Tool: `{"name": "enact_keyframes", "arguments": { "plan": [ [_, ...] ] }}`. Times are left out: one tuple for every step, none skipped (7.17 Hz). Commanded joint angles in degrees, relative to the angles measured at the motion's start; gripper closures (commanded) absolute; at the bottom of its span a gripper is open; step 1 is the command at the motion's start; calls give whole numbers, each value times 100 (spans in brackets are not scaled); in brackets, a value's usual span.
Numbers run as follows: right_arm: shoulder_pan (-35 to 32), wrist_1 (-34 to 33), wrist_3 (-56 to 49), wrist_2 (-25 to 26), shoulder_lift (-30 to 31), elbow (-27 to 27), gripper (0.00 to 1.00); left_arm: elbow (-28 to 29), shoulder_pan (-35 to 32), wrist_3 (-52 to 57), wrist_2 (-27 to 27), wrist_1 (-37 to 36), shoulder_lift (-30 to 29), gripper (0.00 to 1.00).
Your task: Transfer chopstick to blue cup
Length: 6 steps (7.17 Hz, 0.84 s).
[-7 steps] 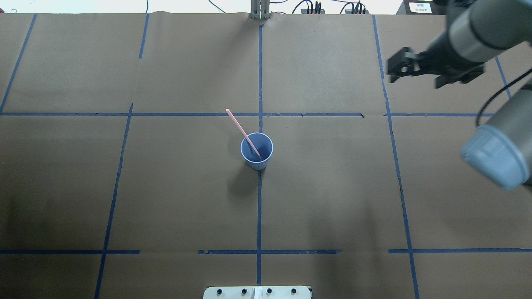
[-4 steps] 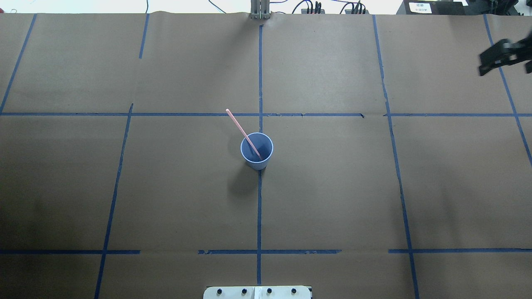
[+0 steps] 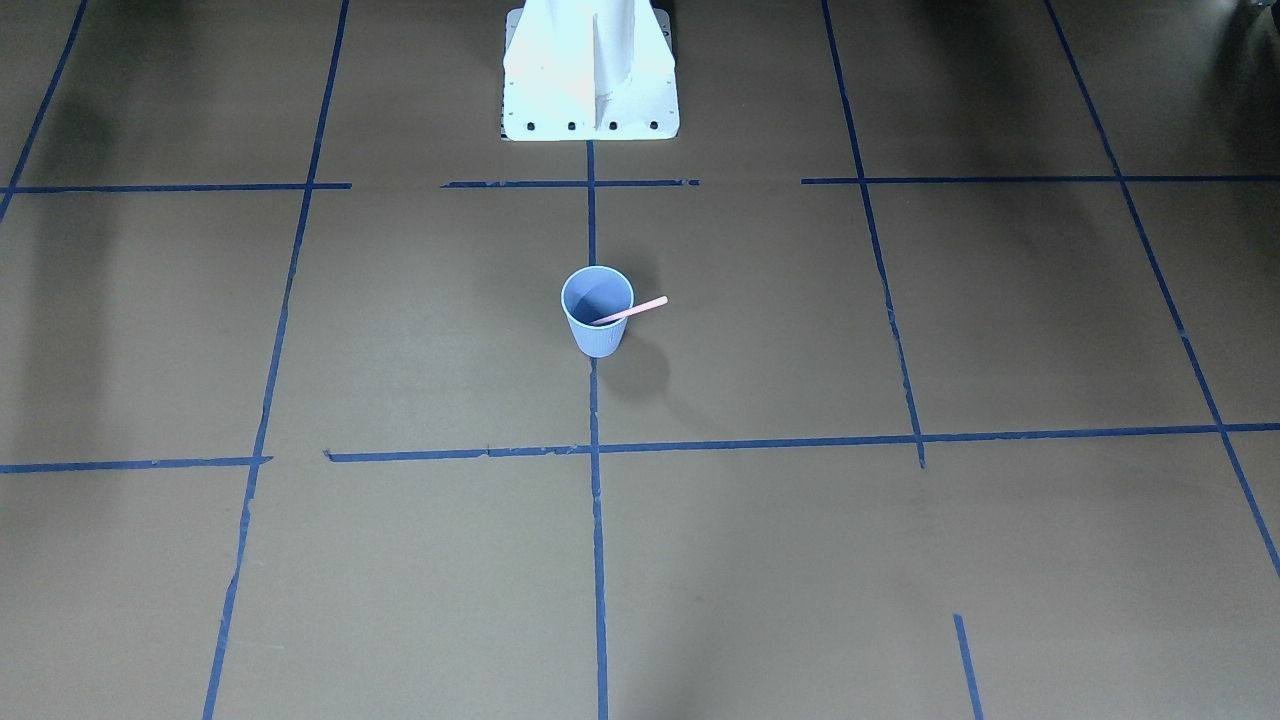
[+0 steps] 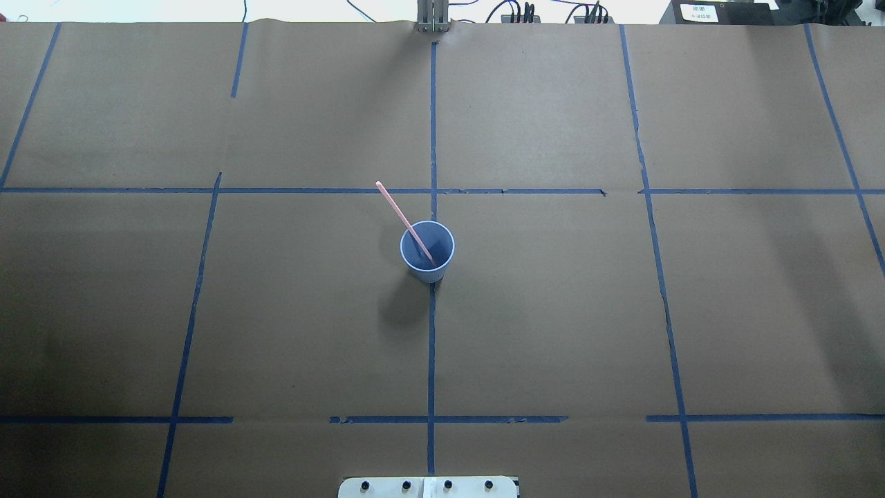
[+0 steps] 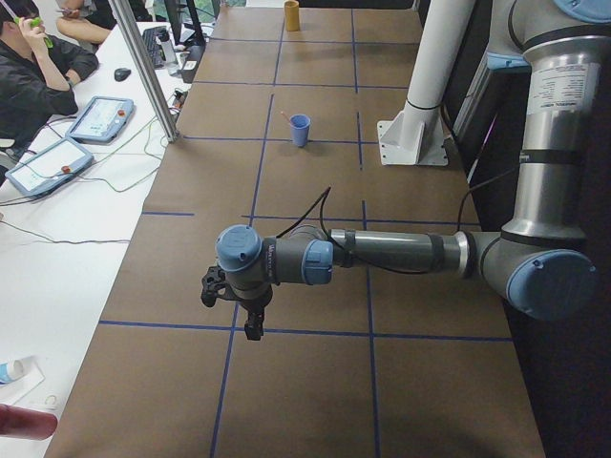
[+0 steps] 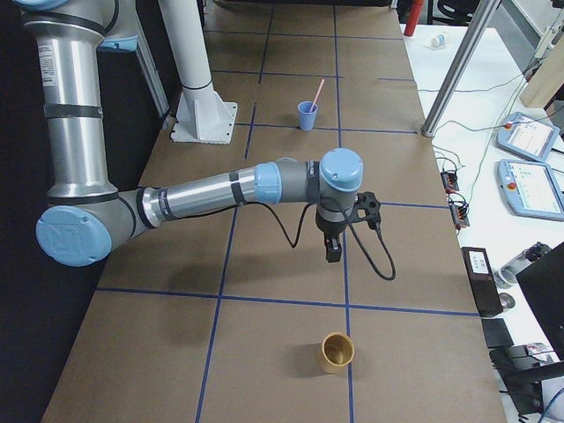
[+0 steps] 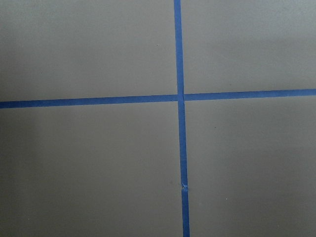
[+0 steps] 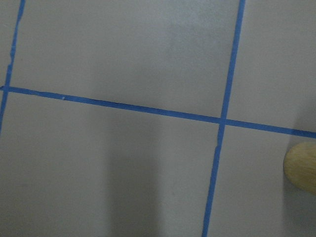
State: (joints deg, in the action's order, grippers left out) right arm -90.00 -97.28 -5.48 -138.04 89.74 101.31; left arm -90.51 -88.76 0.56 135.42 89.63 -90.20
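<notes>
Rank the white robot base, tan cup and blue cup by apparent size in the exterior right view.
1. white robot base
2. tan cup
3. blue cup
The tan cup is nearer the camera, so its lead over the blue cup may be perspective.

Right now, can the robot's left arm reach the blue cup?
Probably yes. The left gripper hangs far from the blue cup, but only bare brown paper lies between them. The pink chopstick leans inside it.

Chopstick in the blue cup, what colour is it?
The chopstick is pink, clearest in the overhead exterior view.
</notes>
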Motion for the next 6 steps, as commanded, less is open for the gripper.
{"name": "enact_keyframes", "arguments": {
  "plan": [
    [-132,1216,-85,-65,289,-993,0,42,8,-12,2,2,55,0],
    [-132,1333,-59,-65,324,-1103,0,60,8,-12,11,-6,55,0],
    [-132,1334,-41,-56,359,-1087,0,42,8,-29,11,-6,46,0],
    [-132,1334,98,-65,386,-1130,0,51,8,-21,11,2,55,0],
    [-132,1343,195,-65,404,-1122,0,42,8,-21,20,2,72,0],
    [-132,1343,310,-65,395,-1044,0,-36,-1,14,168,55,81,0]
  ]
}}
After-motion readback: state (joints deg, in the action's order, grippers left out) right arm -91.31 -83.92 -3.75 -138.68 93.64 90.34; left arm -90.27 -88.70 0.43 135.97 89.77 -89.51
